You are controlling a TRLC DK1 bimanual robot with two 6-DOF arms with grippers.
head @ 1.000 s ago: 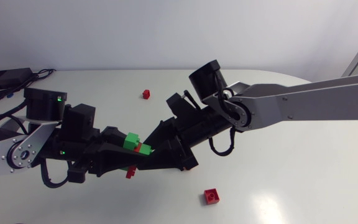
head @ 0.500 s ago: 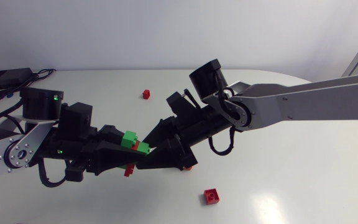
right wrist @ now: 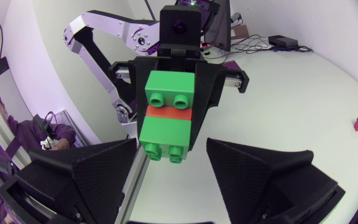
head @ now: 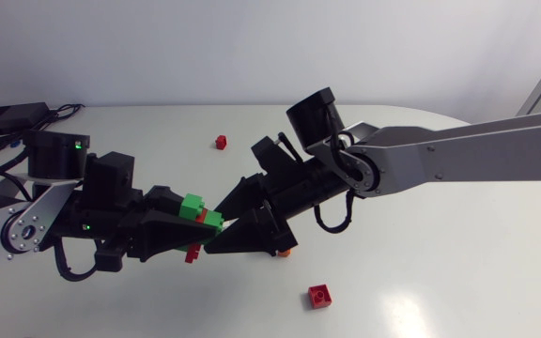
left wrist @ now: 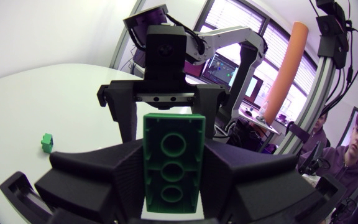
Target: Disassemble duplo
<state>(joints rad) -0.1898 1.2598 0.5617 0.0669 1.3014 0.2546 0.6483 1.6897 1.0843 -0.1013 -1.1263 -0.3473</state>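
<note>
While the stack of two green plastic bricks sandwiching a red plate [head: 200, 214] hung above the white table [head: 440, 263], the left gripper [head: 184, 225] pinched it; the right gripper [right wrist: 170, 155] held its fingers spread on either side.

2 grippers [head: 195, 225] [head: 224, 231], 1 green-and-red duplo stack [head: 195, 205], 2 loose red bricks [head: 221, 142] [head: 319, 295].

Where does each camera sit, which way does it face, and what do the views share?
Head view: fixed above the table, looking down on left arm, right arm and stack.
Left wrist view: on the left arm's last link, looking along the left pincer, shut on the stack, toward the right pincer.
Right wrist view: on the right arm's last link, facing the held stack; its open fingers spread before it.
Shared: all show the stack.
</note>
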